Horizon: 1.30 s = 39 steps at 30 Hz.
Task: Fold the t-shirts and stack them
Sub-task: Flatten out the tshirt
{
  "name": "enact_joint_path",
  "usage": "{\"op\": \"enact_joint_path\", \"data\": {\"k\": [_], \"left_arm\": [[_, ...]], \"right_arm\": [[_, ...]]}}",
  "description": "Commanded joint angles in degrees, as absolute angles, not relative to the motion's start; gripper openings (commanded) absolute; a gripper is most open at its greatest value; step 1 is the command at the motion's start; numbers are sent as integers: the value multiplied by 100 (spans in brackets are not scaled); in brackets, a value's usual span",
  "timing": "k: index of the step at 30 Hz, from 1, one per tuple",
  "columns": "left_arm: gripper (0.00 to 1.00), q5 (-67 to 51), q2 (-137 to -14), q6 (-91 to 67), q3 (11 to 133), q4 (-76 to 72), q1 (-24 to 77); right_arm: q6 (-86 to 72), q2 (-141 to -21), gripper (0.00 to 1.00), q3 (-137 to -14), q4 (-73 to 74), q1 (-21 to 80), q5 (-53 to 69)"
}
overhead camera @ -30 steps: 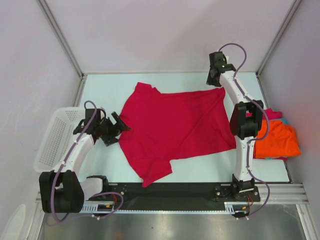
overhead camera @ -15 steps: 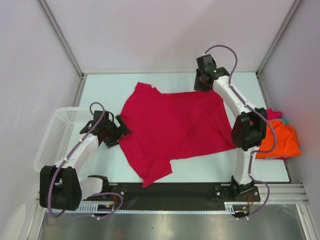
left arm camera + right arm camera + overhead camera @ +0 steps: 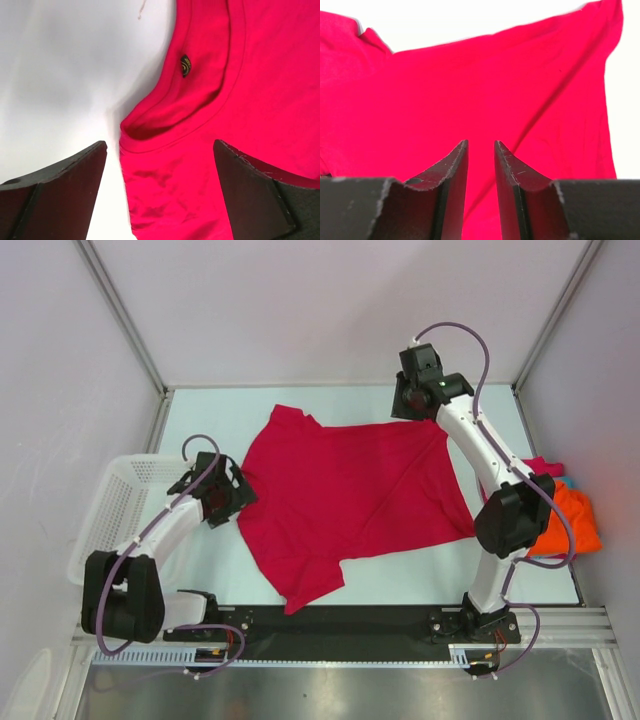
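The crimson red t-shirt lies spread flat across the middle of the white worktop, one sleeve toward the upper left of the overhead view, the other toward the lower middle; its neckline faces left, and a small dark label shows inside it. The left end effector sits at the shirt's left edge, just by the collar; in the left wrist view its jaws stand wide apart and hold nothing. The right end effector is at the shirt's upper right edge; in its wrist view the fingers are only a narrow slit apart, with nothing seen between them. At the right edge lies an orange t-shirt atop magenta-pink and teal cloth; a white lattice basket stands at the left.
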State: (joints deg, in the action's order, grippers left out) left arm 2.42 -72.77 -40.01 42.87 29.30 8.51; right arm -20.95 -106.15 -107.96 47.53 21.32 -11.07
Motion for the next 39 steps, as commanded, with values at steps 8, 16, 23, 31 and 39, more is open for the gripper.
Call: {"op": "enact_joint_path", "data": {"k": [8, 16, 23, 31, 39], "left_arm": [[77, 211, -7769, -4095, 3956, 2269, 879], [77, 106, -8024, -4210, 3709, 1925, 879], [10, 53, -8112, -4210, 3718, 1837, 879], [0, 298, -7954, -4271, 4025, 2293, 861], [0, 238, -7796, -4140, 4386, 2601, 484]], "right_arm": [[-1960, -9844, 31, -11030, 5150, 2162, -1239], [-1863, -9721, 30, -11276, 5370, 2162, -1415], [-1872, -9712, 28, -11268, 5388, 2162, -1476], [-1828, -9729, 25, -11224, 5397, 2162, -1529], [-1810, -9791, 24, -11136, 5361, 2162, -1512]]}}
